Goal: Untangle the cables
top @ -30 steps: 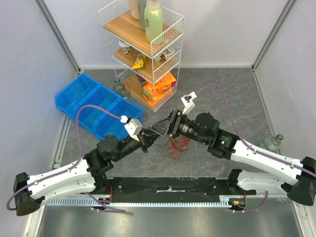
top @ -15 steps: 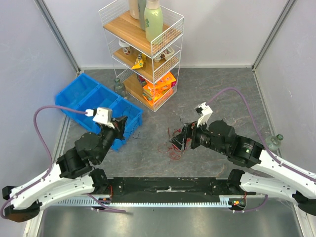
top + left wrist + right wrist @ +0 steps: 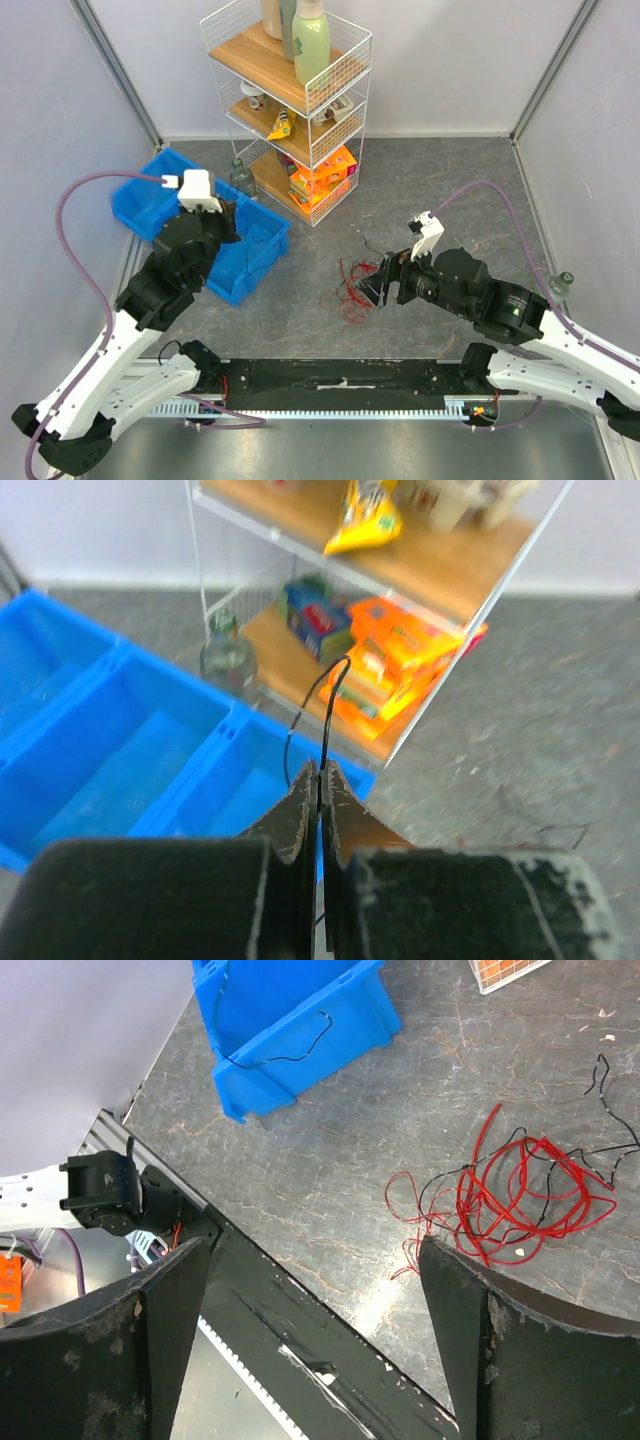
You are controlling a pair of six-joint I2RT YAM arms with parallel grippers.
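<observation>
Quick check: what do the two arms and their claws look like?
Left arm and right arm: white shells, black joints, a mauve hose looping to a white wrist block on each. The left claw and right claw are black, wedge-shaped, scuffed at the edges.

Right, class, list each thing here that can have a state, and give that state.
left gripper: shut on the black wire.
right gripper: open, holding nothing, near the red tangle.
black wire: pinched, hanging over the blue bin.
red tangle: loose on the table, black strands mixed in.
</observation>
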